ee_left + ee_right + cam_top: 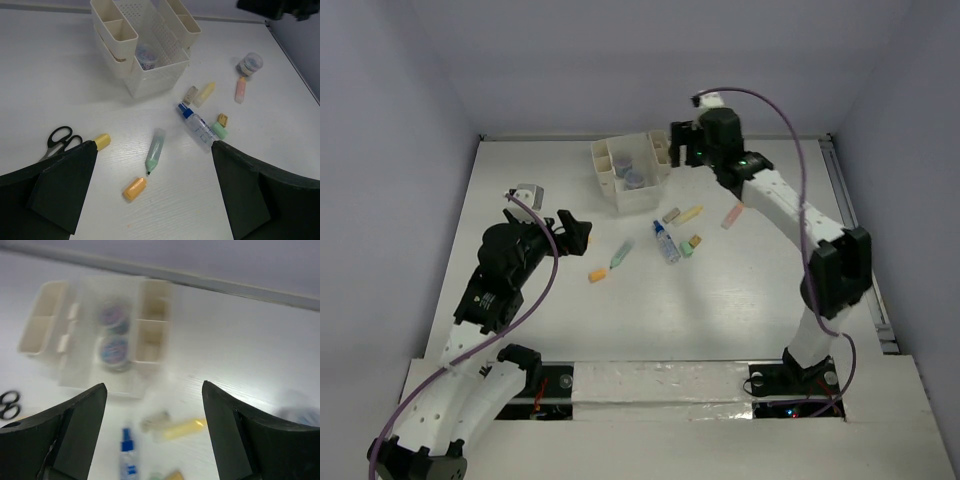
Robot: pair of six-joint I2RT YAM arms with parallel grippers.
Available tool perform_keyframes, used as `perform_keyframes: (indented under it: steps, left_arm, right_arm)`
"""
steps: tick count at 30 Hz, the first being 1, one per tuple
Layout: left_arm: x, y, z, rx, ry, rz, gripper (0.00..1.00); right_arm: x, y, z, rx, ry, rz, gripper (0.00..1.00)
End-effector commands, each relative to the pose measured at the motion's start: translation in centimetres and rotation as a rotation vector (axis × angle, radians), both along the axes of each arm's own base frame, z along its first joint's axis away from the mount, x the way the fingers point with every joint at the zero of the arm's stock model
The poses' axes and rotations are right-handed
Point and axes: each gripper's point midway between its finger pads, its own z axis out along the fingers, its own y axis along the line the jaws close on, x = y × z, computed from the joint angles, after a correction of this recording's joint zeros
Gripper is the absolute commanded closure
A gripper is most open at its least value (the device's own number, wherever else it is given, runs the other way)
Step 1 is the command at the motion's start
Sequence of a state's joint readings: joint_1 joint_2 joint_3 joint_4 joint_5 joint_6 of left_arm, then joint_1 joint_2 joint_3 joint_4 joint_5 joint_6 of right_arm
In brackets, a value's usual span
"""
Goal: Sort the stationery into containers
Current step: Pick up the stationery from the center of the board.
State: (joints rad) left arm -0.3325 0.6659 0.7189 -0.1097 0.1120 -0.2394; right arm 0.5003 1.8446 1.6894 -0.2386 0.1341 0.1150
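1. Right gripper [154, 385]: jaws spread wide with nothing between them, poised just right of the cream organizer [50, 315] at the far side of the counter [50, 75].
2. Organizer contents: two round purple jars [115, 350] sit one behind the other in the wide central bay. The narrow side compartments appear empty.
3. Left gripper [153, 144]: jaws spread and empty, held high and angled toward the loose stationery. The green marker [155, 151] lies in line between its fingers.
4. Unsorted items on the counter:
   - orange block [135, 188]
   - yellow block [102, 141]
   - blue-capped bottle [197, 126]
   - green block [220, 131]
   - a third jar [250, 63], right of the organizer
5. The scissors [60, 140] lie apart at the left.
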Motion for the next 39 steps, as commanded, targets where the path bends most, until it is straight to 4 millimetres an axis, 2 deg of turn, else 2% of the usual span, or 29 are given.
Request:
perform_keyframes:
  steps: [1, 2, 3, 4, 6, 10, 12, 13, 14, 16, 17, 18, 19, 21, 22, 23, 25, 27, 28, 33, 34, 35, 39]
  left_arm:
    - [-0.2, -0.2, 3.1, -0.023, -0.091, -0.014, 0.01]
    - [-0.3, -0.4, 3.2, -0.024, -0.093, -0.024, 0.01]
    - [-0.3, -0.5, 3.0, -0.024, -0.09, -0.026, 0.01]
    - [-0.3, -0.4, 3.1, -0.024, -0.091, -0.025, 0.01]
    - [-0.4, -0.4, 3.2, -0.026, -0.094, -0.023, 0.01]
    - [-0.4, -0.3, 3.3, -0.026, -0.099, -0.022, 0.01]
    - [-0.5, -0.3, 3.3, -0.027, -0.102, -0.02, 0.01]
    - [-0.5, -0.3, 3.3, -0.026, -0.1, -0.02, 0.01]
    - [-0.5, -0.3, 3.3, -0.029, -0.101, -0.021, 0.01]
    - [-0.5, -0.3, 3.3, -0.027, -0.102, -0.02, 0.01]
    - [-0.6, -0.5, 3.4, -0.029, -0.102, -0.03, 0.01]
    - [-0.6, -0.5, 3.4, -0.028, -0.103, -0.029, 0.01]
    - [-0.7, -0.5, 3.3, -0.029, -0.101, -0.03, 0.01]
    - [-0.6, -0.5, 3.3, -0.028, -0.1, -0.029, 0.01]
    - [-0.6, -0.6, 3.3, -0.028, -0.098, -0.03, 0.01]
    - [-0.6, -0.6, 3.2, -0.027, -0.097, -0.031, 0.01]
    - [-0.5, -0.6, 3.3, -0.026, -0.097, -0.029, 0.01]
    - [-0.5, -0.6, 3.2, -0.025, -0.096, -0.029, 0.01]
    - [-0.5, -0.5, 3.2, -0.025, -0.096, -0.028, 0.01]
    - [-0.4, -0.6, 3.1, -0.024, -0.091, -0.029, 0.01]
    - [-0.4, -0.6, 3.0, -0.023, -0.09, -0.029, 0.01]
    - [-0.4, -0.6, 3.1, -0.023, -0.09, -0.029, 0.01]
    - [-0.3, -0.6, 2.9, -0.022, -0.086, -0.029, 0.01]
  right_arm:
    - [0.7, -11.8, 0.4, 0.113, -0.008, -0.315, 0.16]
    - [0.6, -15.2, -1.0, 0.125, 0.025, -0.395, 0.05]
    - [0.1, -16.6, -2.5, 0.114, 0.063, -0.427, 0.0]
    - [-0.7, -18.0, -4.6, 0.093, 0.105, -0.461, 0.0]
    - [-1.3, -20.2, -6.7, 0.069, 0.158, -0.51, 0.0]
    - [-1.5, -21.9, -10.6, 0.029, 0.253, -0.545, 0.0]
    - [-1.0, -22.2, -11.9, 0.021, 0.28, -0.545, 0.0]
    - [-0.8, -21.7, -12.4, 0.025, 0.297, -0.52, 0.0]
    - [-0.2, -21.6, -12.1, 0.025, 0.291, -0.509, 0.0]
    - [0.2, -21.2, -13.5, 0.011, 0.332, -0.489, 0.0]
    - [0.7, -21.2, -13.3, 0.007, 0.324, -0.485, 0.0]
    - [1.0, -21.8, -13.6, 0.0, 0.328, -0.499, 0.0]
    - [1.3, -22.1, -14.7, -0.021, 0.349, -0.515, 0.0]
    - [2.0, -22.4, -14.8, -0.039, 0.352, -0.528, 0.0]
    - [2.2, -22.7, -15.5, -0.056, 0.359, -0.542, 0.01]
    - [2.4, -23.3, -15.6, -0.059, 0.359, -0.554, 0.01]
    - [3.0, -23.4, -15.6, -0.063, 0.352, -0.56, 0.03]
    - [3.3, -23.4, -16.4, -0.07, 0.366, -0.561, 0.06]
    - [3.7, -24.0, -16.0, -0.069, 0.358, -0.575, 0.07]
    - [4.1, -24.4, -16.8, -0.088, 0.366, -0.591, 0.15]
    - [4.1, -24.4, -16.8, -0.09, 0.366, -0.593, 0.23]
    - [4.2, -24.3, -16.8, -0.089, 0.365, -0.59, 0.35]
    - [4.3, -24.3, -16.8, -0.09, 0.371, -0.589, 0.38]
